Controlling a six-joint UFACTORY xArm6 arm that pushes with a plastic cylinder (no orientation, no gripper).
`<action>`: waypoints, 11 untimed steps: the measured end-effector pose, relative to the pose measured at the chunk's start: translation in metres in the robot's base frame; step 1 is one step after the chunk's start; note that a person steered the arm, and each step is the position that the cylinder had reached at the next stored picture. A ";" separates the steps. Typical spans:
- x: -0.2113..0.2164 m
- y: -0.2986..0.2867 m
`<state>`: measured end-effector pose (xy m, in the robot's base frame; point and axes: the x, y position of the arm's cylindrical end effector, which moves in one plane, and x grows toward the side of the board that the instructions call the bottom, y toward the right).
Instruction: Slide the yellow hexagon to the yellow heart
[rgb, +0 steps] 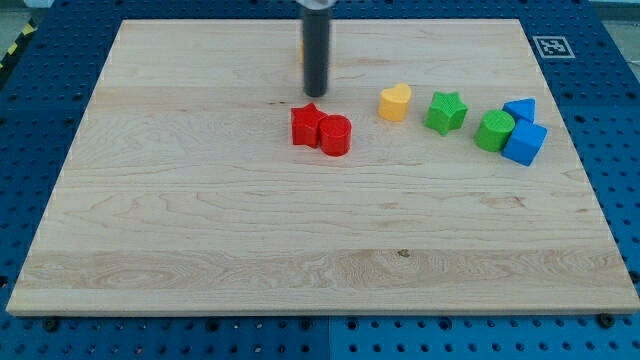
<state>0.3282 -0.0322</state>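
Jaws: none are showing; I cannot tell their state. My tip (316, 95) is masking a yellow block (301, 55) at upper centre, probably the hexagon. The yellow heart (395, 102) is lying apart to its right, so I judge the slide is still pending.

Pale wooden board (200, 220), smooth matt grain.

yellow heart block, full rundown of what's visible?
The yellow heart is a small, matte, plastic-looking block lying flat on the wooden board, above centre toward the view's right. Nothing touches it: the green star sits apart on its right, the red blocks lower left. My tip stands to its left, clear of it.
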 end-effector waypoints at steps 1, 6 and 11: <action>-0.060 -0.013; -0.096 -0.005; 0.027 0.093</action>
